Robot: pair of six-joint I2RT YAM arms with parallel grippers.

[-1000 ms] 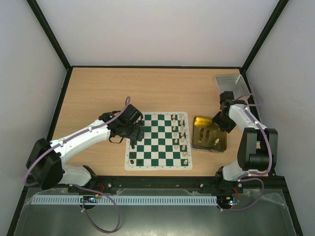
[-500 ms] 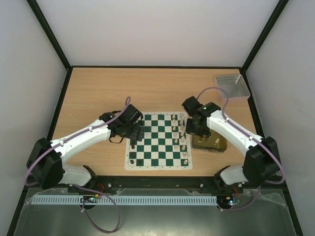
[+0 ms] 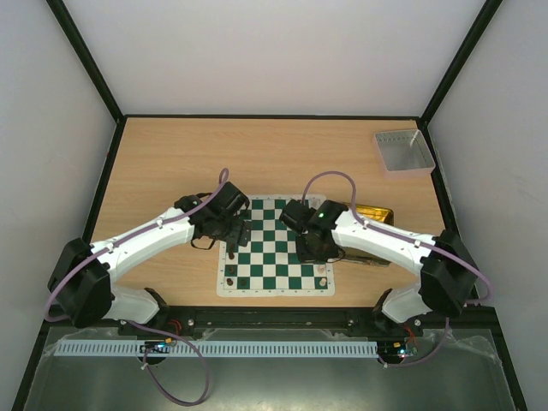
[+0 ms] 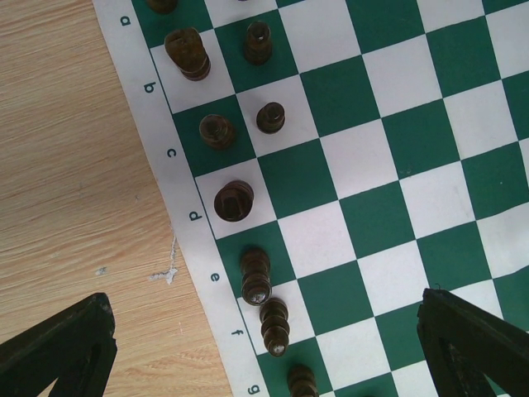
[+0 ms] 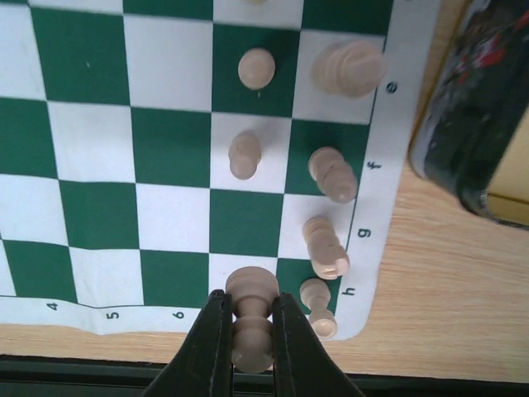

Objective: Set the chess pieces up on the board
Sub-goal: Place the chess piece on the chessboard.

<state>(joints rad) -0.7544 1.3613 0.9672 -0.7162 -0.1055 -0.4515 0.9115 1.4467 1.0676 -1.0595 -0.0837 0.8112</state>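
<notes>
Right jaws pinched on a cream pawn [image 5: 250, 322] at the near right corner of the board [image 5: 165, 141].

From where I stood, the right jaws were closed tight around the pawn's waist, holding it upright over the board's near edge, just beside the cream pieces [image 5: 326, 174] lined along the lettered right border. Whether it touched the mat I could not tell. Across the board the left jaws stood wide apart and held nothing, hovering over the black pieces [image 4: 234, 201] ranked down the left side. Beyond the right arm [image 3: 385, 240] a yellow tray [image 3: 377, 211] lay just off the board, partly hidden. A grey tray [image 3: 404, 151] sat at the table's [image 3: 171, 163] far right corner.
</notes>
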